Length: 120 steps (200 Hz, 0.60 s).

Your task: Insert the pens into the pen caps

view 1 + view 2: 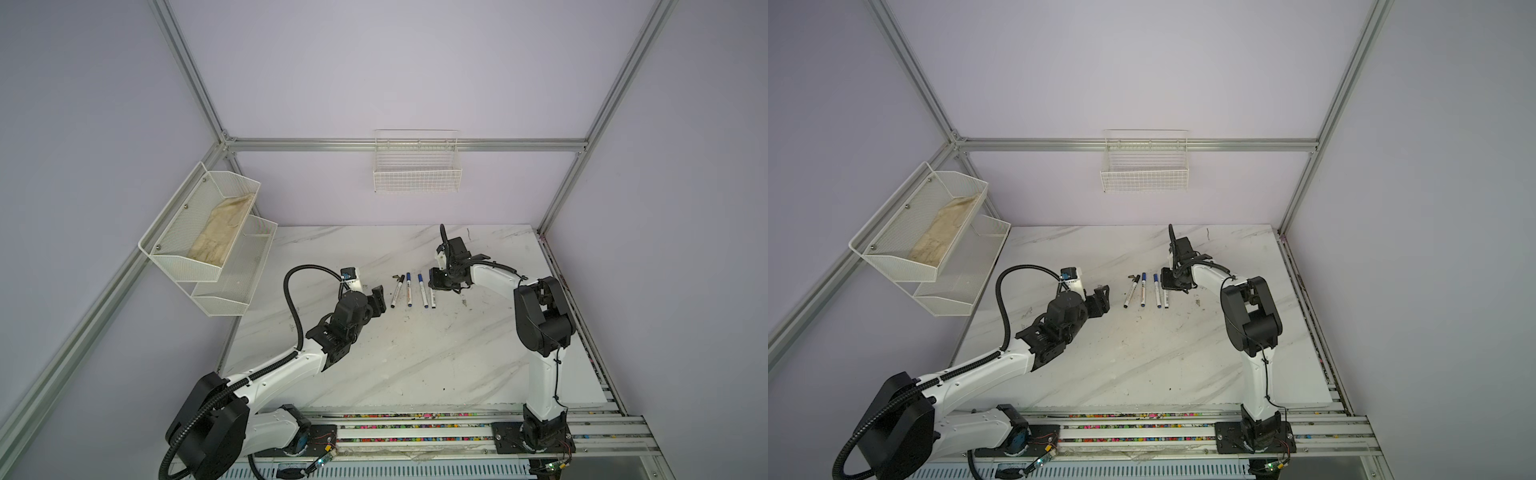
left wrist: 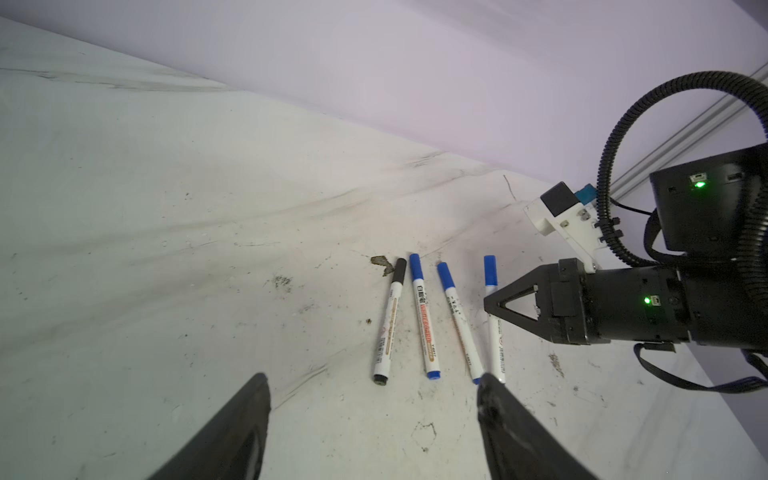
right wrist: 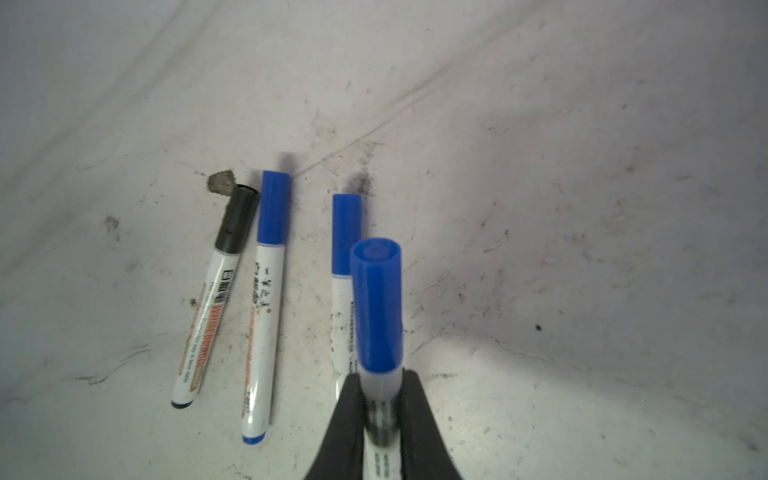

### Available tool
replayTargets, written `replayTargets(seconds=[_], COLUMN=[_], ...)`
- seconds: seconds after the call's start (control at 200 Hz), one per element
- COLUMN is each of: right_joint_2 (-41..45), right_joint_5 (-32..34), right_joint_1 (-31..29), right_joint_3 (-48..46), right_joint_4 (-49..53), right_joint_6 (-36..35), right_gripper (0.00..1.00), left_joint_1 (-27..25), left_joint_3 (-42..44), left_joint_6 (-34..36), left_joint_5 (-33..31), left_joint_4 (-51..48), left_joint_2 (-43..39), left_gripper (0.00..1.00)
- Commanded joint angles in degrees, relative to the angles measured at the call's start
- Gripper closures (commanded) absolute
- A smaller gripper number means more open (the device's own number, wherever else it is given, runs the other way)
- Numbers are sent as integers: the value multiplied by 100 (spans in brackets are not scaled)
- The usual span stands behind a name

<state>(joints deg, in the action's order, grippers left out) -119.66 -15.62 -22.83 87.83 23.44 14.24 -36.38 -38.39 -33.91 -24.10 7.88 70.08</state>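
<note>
In both top views four capped pens (image 1: 409, 289) lie in a row on the table (image 1: 415, 365), with the left gripper (image 1: 379, 300) spread and empty just left of them and the right gripper (image 1: 434, 286) at the rightmost pen (image 1: 432, 301). The left wrist view shows one black cap (image 2: 400, 270) and three blue caps (image 2: 416, 266), all seated. In the right wrist view the jaws pinch that pen's white barrel below its cap.

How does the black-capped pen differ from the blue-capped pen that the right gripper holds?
Cap colour: the black-capped pen has a black cap, the held blue-capped pen a blue one. State: the black-capped pen lies free on the table, the blue-capped pen is clamped in the right gripper. Both have white printed barrels and are capped.
</note>
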Motion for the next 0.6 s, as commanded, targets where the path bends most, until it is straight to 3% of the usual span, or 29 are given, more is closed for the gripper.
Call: replayTargets(seconds=[0.0, 0.37, 0.595], right_joint_2=[-150, -494, -306], right_joint_5=[251, 621, 692], right_joint_1=[-20, -25, -28], right_joint_3=[285, 254, 41], right_joint_4=[269, 391, 189], right_joint_6=[-128, -143, -17], right_gripper=[100, 85, 66], left_joint_1=[43, 123, 166], left_joint_3=[192, 148, 139], left_joint_6=[-75, -4, 3], left_joint_5=[-439, -560, -563], left_joint_4=[-188, -379, -332], left_joint_2=[-201, -337, -265], left_gripper=[23, 22, 21])
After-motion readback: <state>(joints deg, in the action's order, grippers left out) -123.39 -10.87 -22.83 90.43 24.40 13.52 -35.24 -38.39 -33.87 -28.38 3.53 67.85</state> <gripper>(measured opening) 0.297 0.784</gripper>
